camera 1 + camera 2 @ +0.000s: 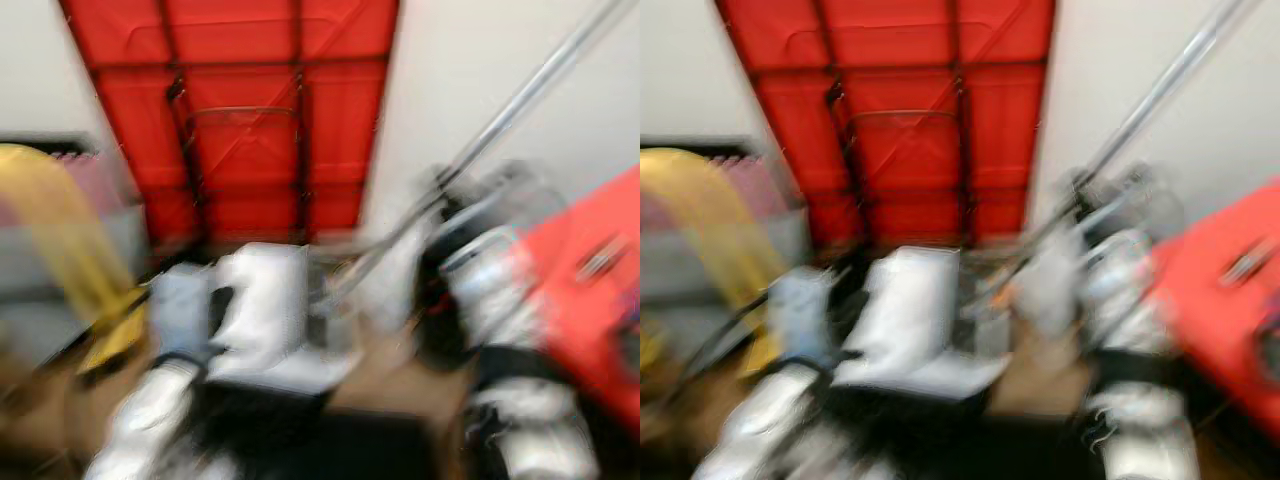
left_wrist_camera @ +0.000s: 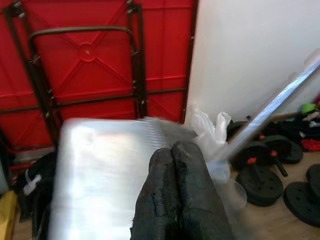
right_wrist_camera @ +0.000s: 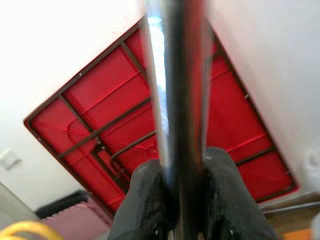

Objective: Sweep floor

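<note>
1 red folded table (image 2: 95,60), 1 metal pole (image 3: 182,115), 2 grippers, several black weight plates (image 2: 260,175)

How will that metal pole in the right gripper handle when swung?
The metal pole looks rigid and long, so it's likely tip-heavy and levers hard against the right gripper. Its shiny surface may slip or twist between the fingers.
</note>
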